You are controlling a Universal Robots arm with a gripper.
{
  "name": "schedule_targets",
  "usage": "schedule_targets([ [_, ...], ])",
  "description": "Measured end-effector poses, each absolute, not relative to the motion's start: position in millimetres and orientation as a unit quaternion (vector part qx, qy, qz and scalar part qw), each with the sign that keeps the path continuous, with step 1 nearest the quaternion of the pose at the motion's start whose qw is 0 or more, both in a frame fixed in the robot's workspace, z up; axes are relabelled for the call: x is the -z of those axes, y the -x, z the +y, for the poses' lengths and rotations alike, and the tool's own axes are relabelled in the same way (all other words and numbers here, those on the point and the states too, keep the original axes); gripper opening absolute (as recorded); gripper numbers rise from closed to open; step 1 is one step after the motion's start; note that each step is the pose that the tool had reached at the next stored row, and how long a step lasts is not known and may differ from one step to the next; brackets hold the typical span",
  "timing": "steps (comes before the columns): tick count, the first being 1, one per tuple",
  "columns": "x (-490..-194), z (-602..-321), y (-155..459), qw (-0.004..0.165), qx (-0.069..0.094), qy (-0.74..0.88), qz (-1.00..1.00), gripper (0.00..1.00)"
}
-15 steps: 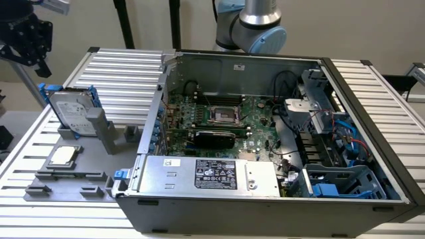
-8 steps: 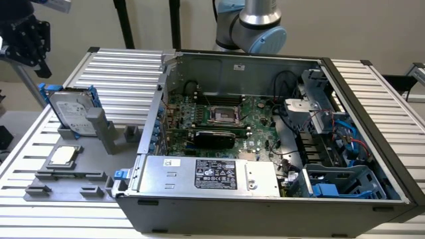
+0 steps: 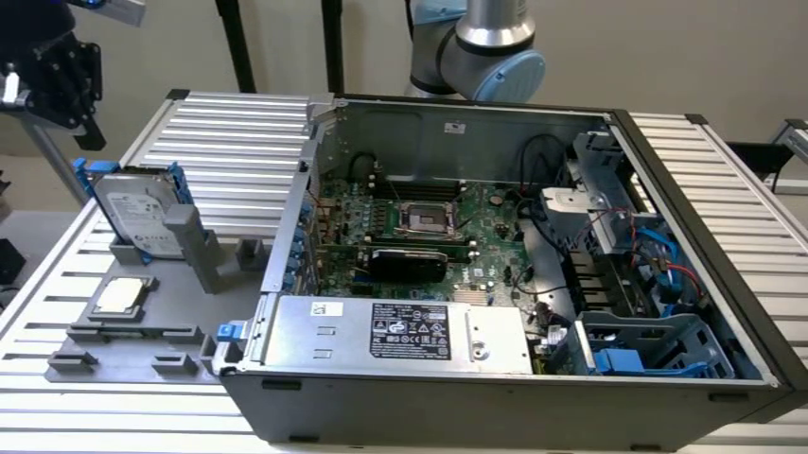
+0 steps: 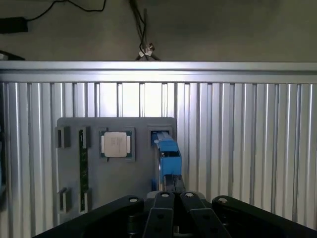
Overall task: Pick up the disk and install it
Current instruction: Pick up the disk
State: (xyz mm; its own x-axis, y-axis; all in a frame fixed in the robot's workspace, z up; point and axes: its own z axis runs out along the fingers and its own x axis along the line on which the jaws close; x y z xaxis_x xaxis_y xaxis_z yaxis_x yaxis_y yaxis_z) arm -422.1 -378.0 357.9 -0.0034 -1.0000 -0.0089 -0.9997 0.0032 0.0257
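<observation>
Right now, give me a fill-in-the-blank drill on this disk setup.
The disk stands ___ in its grey holder. Its carrier rails are coloured ___. The gripper is ___, with nothing held in it.
Missing words: upright; blue; shut.

Silver metal disk [image 3: 135,222], blue plastic rails [image 3: 178,186]; ribbed shiny metal table [image 3: 240,132].
</observation>
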Motion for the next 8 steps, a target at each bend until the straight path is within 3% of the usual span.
schedule_targets([
  [3,-353,-378,422,0.006,0.012,-0.708,-0.706,0.18],
  [8,-344,-378,422,0.006,0.013,-0.708,-0.706,0.42],
])
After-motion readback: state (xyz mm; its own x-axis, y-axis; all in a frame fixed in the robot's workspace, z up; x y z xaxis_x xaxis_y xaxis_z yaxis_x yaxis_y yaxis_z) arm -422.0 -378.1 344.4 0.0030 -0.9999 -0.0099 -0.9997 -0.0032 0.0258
